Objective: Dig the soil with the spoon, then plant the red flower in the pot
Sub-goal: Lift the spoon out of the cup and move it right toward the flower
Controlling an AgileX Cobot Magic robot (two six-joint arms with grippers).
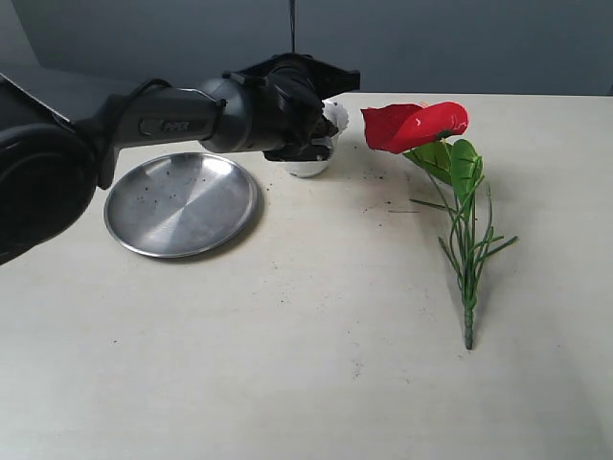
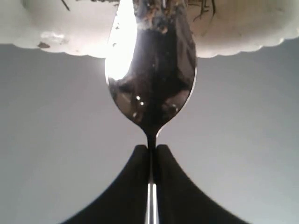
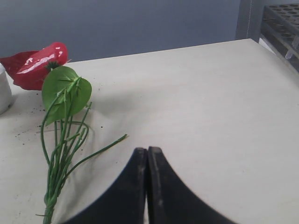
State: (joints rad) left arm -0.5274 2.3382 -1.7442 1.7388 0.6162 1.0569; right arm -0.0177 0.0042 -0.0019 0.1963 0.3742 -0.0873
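My left gripper [image 2: 150,147] is shut on the handle of the silver spoon [image 2: 152,79]. The spoon's bowl reaches over the scalloped rim of the white pot [image 2: 243,32], with dark soil [image 2: 161,18] clinging near its tip. In the exterior view the left gripper [image 1: 299,144] hangs over the pot [image 1: 311,161] and hides most of it; only the spoon's handle shows there, sticking up above the gripper. The red flower [image 1: 417,125] lies flat on the table to the right of the pot, stem toward the front. The right wrist view shows the flower [image 3: 39,63] beyond my right gripper [image 3: 147,150], which is shut on nothing.
A round steel plate [image 1: 182,203] with a few soil crumbs lies left of the pot. Loose soil specks dot the table [image 1: 316,335] between pot and flower. A dark rack [image 3: 282,23] stands past the table's far corner in the right wrist view.
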